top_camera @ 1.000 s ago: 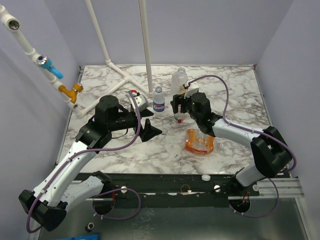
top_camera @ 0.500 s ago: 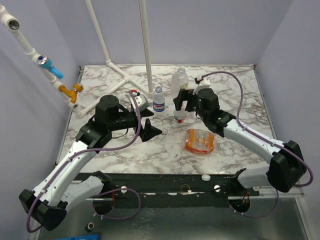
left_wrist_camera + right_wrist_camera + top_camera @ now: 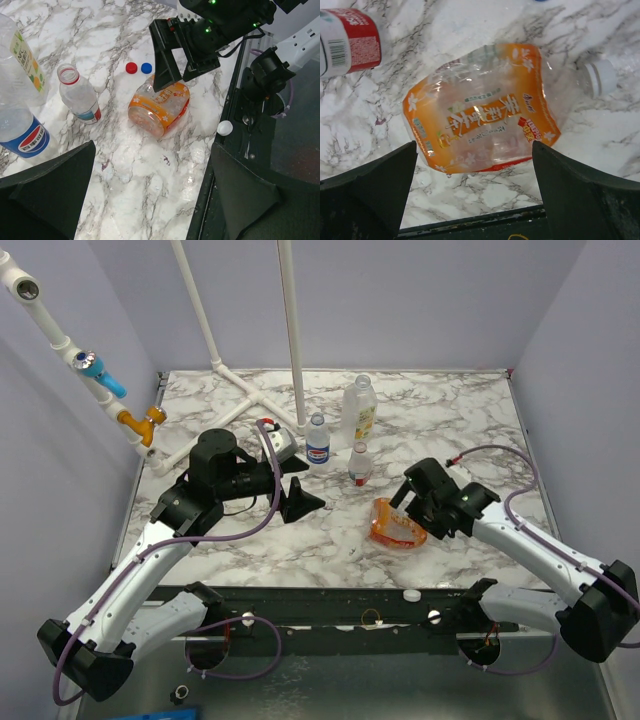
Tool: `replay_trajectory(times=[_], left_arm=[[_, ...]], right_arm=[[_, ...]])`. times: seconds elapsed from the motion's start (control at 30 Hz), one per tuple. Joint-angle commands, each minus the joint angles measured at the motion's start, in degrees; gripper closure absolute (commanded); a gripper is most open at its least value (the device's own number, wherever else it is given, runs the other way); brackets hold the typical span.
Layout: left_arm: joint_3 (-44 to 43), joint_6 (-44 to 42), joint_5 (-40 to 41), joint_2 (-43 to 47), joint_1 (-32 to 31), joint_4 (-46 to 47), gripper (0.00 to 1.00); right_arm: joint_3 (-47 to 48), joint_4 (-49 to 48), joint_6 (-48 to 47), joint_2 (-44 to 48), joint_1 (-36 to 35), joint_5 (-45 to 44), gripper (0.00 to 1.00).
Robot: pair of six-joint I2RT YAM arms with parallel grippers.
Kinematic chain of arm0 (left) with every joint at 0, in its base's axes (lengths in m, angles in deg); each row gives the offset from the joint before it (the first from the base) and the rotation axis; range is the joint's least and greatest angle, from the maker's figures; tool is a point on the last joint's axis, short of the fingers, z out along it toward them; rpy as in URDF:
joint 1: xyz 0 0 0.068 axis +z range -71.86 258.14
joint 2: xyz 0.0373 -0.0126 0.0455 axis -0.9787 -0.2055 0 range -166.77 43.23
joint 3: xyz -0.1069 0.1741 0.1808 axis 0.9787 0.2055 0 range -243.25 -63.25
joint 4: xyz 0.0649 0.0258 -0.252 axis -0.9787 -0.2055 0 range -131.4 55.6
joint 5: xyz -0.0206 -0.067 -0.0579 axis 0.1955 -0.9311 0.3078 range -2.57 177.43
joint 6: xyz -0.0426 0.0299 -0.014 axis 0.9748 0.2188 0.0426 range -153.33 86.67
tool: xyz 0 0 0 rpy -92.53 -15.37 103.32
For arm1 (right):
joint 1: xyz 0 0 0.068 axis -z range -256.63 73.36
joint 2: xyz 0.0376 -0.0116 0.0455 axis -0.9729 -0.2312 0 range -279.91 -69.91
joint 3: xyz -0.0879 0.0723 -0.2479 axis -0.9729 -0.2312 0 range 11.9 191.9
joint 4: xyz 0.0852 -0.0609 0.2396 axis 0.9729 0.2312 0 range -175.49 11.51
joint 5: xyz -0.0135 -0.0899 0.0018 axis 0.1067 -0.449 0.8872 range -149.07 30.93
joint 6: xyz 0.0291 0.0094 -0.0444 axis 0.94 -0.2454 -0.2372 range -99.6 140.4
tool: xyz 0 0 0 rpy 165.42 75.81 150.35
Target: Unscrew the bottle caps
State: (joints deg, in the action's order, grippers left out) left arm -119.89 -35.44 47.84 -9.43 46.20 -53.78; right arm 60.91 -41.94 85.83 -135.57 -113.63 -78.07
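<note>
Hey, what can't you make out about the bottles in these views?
Pepsi bottle: neck cut off by the left wrist view's edge, too small in the top view.
Tall bottle: top cut off there too.
Red-label bottle: neck cut off by the right wrist view's edge.

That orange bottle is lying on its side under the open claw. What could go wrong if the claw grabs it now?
The orange bottle lies on its side and looks thin and dented, so the open right gripper might squash it or set it rolling. Its white cap points sideways, which seems awkward to twist. The open red-label bottle stands close by and could get knocked over.
</note>
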Motion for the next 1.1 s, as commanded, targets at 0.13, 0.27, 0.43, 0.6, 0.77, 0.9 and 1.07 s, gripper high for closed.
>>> replay_trajectory(times=[0.13, 0.27, 0.43, 0.6, 0.77, 0.9, 1.07], left_arm=[[-1.29, 0.97, -2.5, -0.11, -0.05, 0.92, 0.01], [-1.19, 0.92, -2.57, -0.28, -0.05, 0.96, 0.01], [-1.23, 0.88, -2.6, -0.36, -0.05, 1.0, 0.01], [-0.8, 0.46, -2.48, -0.33, -0.05, 1.13, 0.01], [-0.23, 0.57, -1.89, -0.05, -0.05, 1.88, 0.01], [-0.14, 0.97, -2.11, -0.03, -0.05, 1.86, 0.01], [-0.14, 1.03, -2.09, 0.16, -0.05, 1.86, 0.01]], right_arm=[[-4.94, 7.47, 15.43, 3.9, 2.95, -2.5, 0.0], [-8.22, 5.5, 16.21, 4.47, 7.48, -1.44, 0.0], [-10.46, 1.38, 12.71, 4.98, 16.05, 1.78, 0.0], [-11.87, 0.24, 14.45, 3.52, 16.43, 2.77, 0.0], [-13.22, -0.04, 17.43, 4.03, 16.51, 0.5, 0.01], [-13.3, -0.88, 18.55, 5.62, 16.69, -2.41, 0.02], [-12.57, -1.76, 17.31, 3.12, 18.6, -3.34, 0.02]])
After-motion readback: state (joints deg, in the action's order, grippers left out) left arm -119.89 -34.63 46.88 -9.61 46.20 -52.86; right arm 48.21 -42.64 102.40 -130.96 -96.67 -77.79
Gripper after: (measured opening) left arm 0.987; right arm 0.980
